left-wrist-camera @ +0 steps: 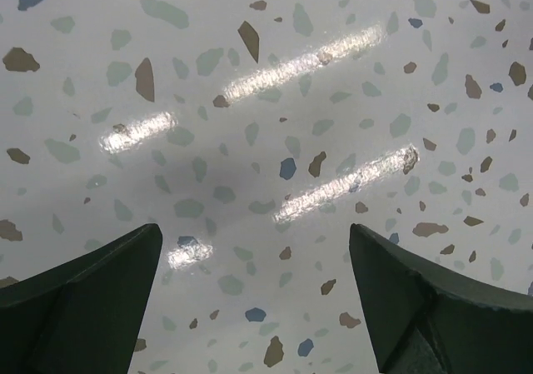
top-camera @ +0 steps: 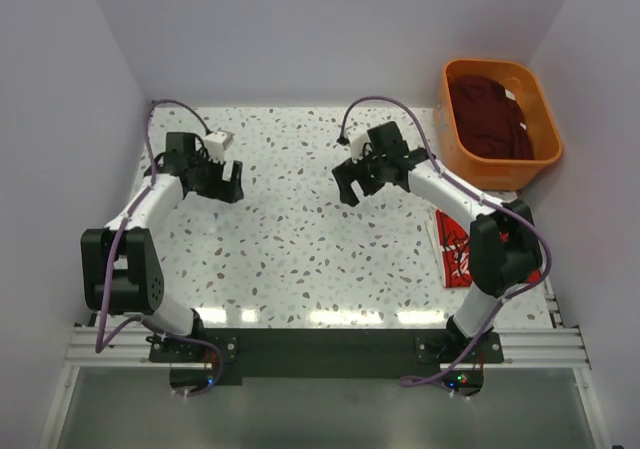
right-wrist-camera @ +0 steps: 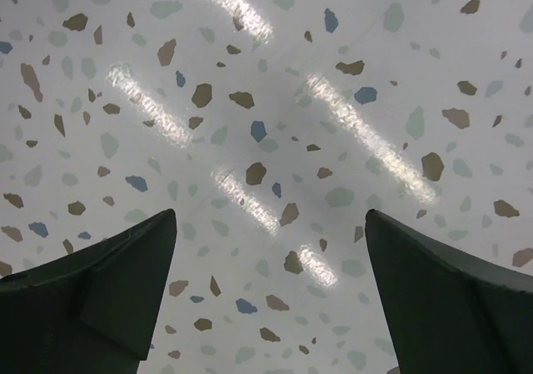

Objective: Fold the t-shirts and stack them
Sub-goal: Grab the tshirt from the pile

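A dark maroon t-shirt (top-camera: pixel 490 119) lies bunched in the orange basket (top-camera: pixel 545 159) at the back right. A folded red t-shirt with white script (top-camera: pixel 452 251) lies on the table's right side, partly hidden under my right arm. My left gripper (top-camera: pixel 222 183) hovers open and empty over the left of the table; the left wrist view shows only bare speckled tabletop between its fingers (left-wrist-camera: pixel 83 299). My right gripper (top-camera: pixel 362 181) hovers open and empty over the middle back of the table, with only tabletop between its fingers (right-wrist-camera: pixel 450 299).
The white speckled table (top-camera: pixel 300 239) is walled in on the left, back and right. The basket stands in the back right corner. The arm bases sit on a rail at the near edge.
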